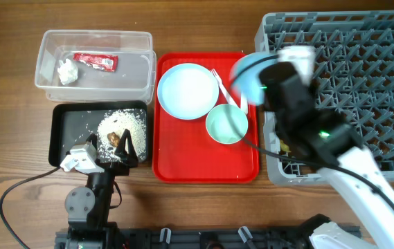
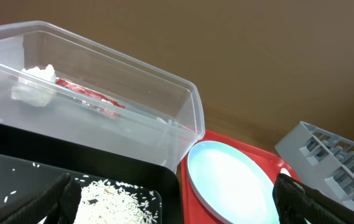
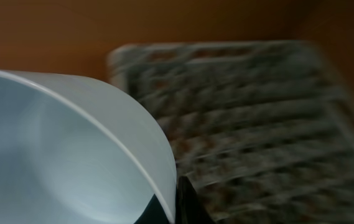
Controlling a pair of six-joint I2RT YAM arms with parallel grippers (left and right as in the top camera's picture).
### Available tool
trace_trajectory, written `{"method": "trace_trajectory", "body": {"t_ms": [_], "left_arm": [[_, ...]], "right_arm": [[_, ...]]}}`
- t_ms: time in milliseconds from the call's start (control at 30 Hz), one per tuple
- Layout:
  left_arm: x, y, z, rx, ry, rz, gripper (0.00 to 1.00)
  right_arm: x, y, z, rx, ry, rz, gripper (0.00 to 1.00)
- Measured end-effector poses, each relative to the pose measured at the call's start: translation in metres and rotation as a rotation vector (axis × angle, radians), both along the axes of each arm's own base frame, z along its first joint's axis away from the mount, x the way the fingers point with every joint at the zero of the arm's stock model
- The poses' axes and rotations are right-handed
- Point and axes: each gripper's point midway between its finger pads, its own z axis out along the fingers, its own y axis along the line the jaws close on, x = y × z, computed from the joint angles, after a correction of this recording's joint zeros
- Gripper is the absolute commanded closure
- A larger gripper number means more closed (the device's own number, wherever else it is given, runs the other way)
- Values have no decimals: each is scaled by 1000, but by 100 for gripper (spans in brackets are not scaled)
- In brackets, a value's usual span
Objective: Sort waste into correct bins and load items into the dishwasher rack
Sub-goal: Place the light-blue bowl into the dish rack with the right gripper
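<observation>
My right gripper (image 3: 169,198) is pinched on the rim of the small pale blue bowl (image 1: 244,71), upper middle of the overhead frame beside the dishwasher rack's (image 1: 363,62) left edge; I judge it light, stiff and slick, best gripped firmly at the rim.

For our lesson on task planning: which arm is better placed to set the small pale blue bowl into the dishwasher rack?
Right. The right gripper holds the small pale blue bowl at the edge of the dishwasher rack. The left gripper hangs open over the black tray, left of the red tray.
</observation>
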Motion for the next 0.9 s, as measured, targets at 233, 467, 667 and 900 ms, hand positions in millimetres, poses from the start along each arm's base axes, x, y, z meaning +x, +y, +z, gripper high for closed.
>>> {"method": "trace_trajectory", "body": {"t_ms": [233, 467, 667, 900], "left_arm": [[0, 0, 0, 0, 0, 0, 0], [0, 0, 0, 0, 0, 0, 0], [0, 0, 0, 0, 0, 0, 0], [0, 0, 0, 0, 0, 0, 0]], "right_arm": [[-3, -109, 17, -201, -63, -434, 96], [22, -160, -43, -368, 165, -563, 96], [43, -166, -75, -515, 297, -536, 96], [37, -199, -103, -643, 492, -563, 96]]}}
